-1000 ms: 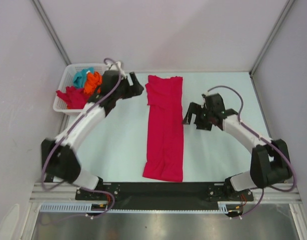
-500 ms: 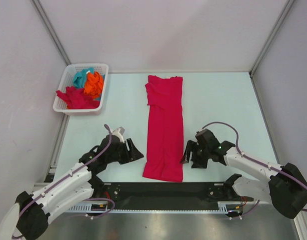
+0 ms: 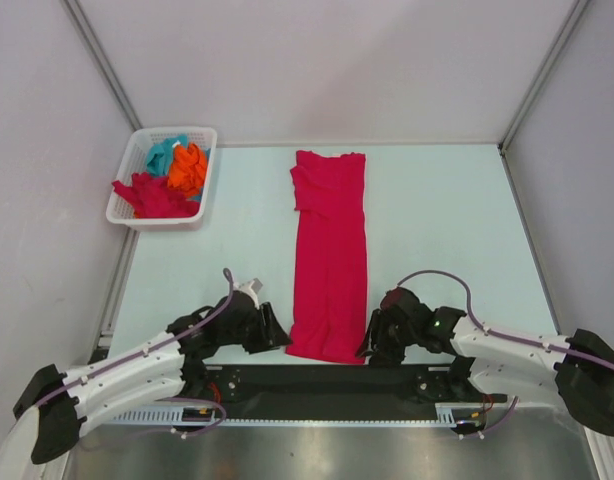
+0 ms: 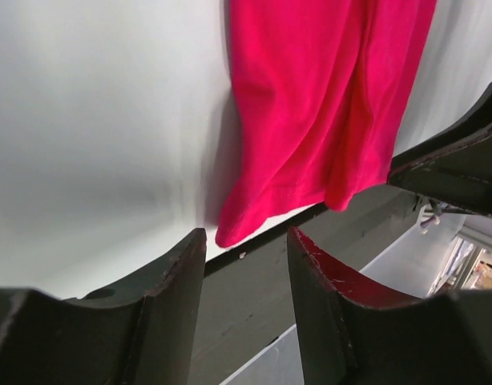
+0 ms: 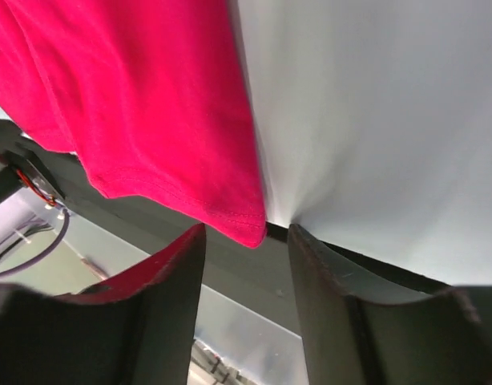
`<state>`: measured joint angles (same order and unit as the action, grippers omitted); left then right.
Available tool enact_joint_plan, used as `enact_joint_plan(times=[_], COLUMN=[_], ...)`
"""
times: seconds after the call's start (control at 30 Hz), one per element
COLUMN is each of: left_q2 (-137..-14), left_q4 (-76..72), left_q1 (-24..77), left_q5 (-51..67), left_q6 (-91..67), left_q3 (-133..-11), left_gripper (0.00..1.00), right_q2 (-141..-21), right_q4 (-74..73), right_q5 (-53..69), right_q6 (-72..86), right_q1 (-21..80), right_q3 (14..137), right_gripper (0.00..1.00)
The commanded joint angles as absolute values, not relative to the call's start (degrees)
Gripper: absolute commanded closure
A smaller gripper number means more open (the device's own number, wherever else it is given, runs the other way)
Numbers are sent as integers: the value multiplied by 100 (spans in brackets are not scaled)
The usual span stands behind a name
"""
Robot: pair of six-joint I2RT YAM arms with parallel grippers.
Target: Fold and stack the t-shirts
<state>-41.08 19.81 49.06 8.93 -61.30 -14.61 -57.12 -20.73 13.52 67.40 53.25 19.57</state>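
The left end effector [image 4: 246, 237] lies low over the worktop [image 3: 437, 200] with its fingers [image 4: 170, 305] apart and nothing between them. The gap is aimed at the left hem corner [image 4: 223, 234] of the crimson t-shirt [image 3: 329, 255], which sits just ahead of the fingertips and clear of them. The right end effector [image 5: 246, 233] mirrors this: fingers separated and empty, with the right hem corner [image 5: 256, 233] just beyond the gap and not clamped. The hem lies at the near edge of the worktop, just beside the dark rail [image 3: 327, 378]. The shirt rests flat in the middle of the worktop as a long narrow strip running from the near edge toward the far side. No sleeve protrudes, so the lengthwise folds appear complete, while the crosswise folds that would shorten it to a compact packet are not yet made. Judged from the symmetric placement of the arms at the two near corners, the step in hand is the grasp that precedes carrying the hem toward the collar end. At the far left, well apart from the strip, the white lattice basket [image 3: 127, 205] holds further garments, all crumpled: a second crimson shirt [image 3: 152, 193] draped over its near rim, an orange shirt [image 3: 187, 168] and a teal shirt [image 3: 164, 152]. None of these is folded, and no stack stands on the worktop, so most of the folding and all of the stacking remain.
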Motion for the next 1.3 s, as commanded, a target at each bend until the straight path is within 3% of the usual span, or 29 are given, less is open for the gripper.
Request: enact_joint_plan(times=[0.0,0.2,0.43,0.9,1.27], left_q2=[-4174,-4429,-4640,-4254,-5071], left_q4=[1899,1916,1741,1749,1143], left_q1=[5098,5194,5212,5862,6223], left_q5=[598,519,422,62,105], left_q6=[-6635,-6645,-6530,-7611,-7681], left_q3=[-1336,-1310,-1371,-1134,-1318], left_gripper=[50,44,44,54,59], right_q2=[-5896,-6327,-6425,-5731,-6073], right_q4=[-1882,-1775,-2056,-3067,-2777], right_q5=[1064,967,958,817,870], right_q6=[6988,6733,6548,6363,6231], right_q1=[5405,5414,5414,5194,5194], right_q3=[1732,1828,1854,1732,1828], right_gripper=[53,67,100,100,100])
